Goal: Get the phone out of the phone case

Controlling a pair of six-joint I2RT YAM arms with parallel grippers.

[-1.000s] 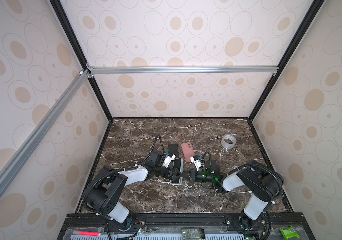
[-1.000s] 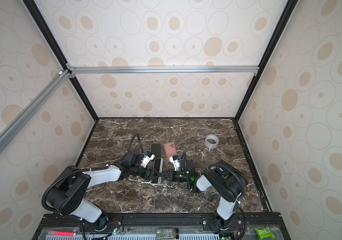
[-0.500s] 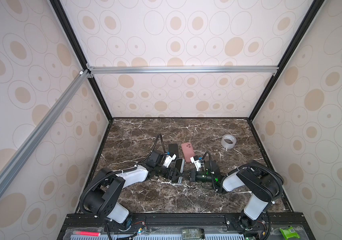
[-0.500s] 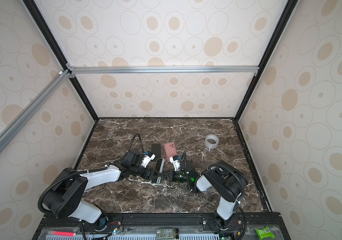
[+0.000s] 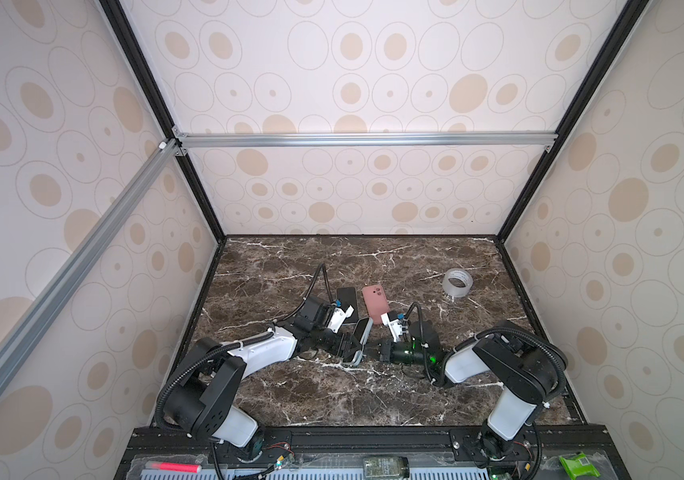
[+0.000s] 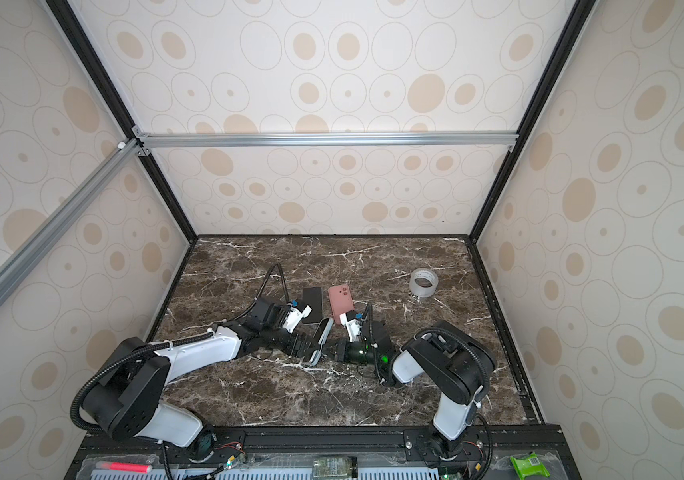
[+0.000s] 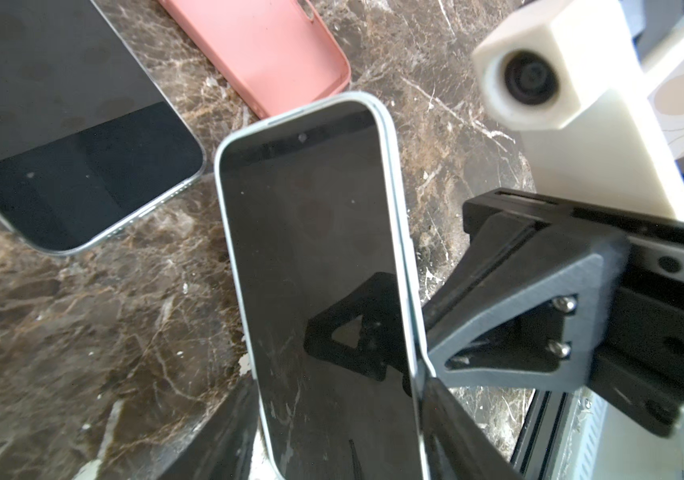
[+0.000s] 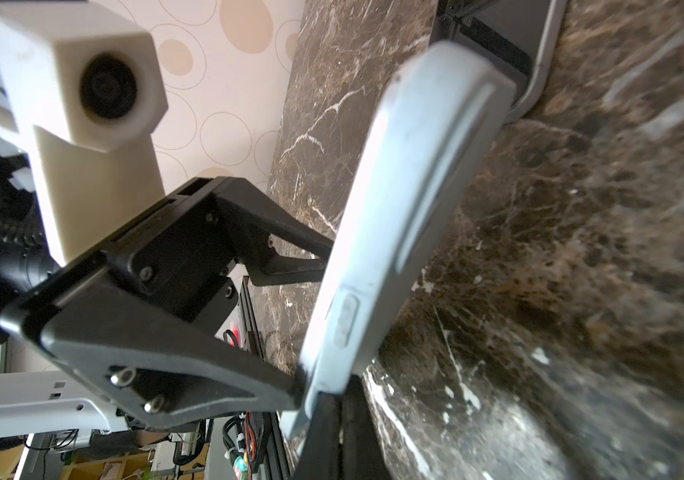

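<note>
In both top views you see the phone (image 5: 360, 337) propped on edge, tilted, in the middle of the surface (image 5: 332, 399), between the left gripper (image 5: 350, 348) and the right gripper (image 5: 371, 353). In the left wrist view, the left jaws sit half spread around the phone, tips seemingly touching its edges. In the right wrist view, a pale grey case (image 8: 415, 187) wraps the phone's back, and the right jaws are pressed together at the case's edge.

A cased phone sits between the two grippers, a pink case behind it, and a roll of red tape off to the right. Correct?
Not quite: the roll of tape is clear and greyish, not red, as both top views show. The cased phone and the pink case behind it are as you say.
</note>
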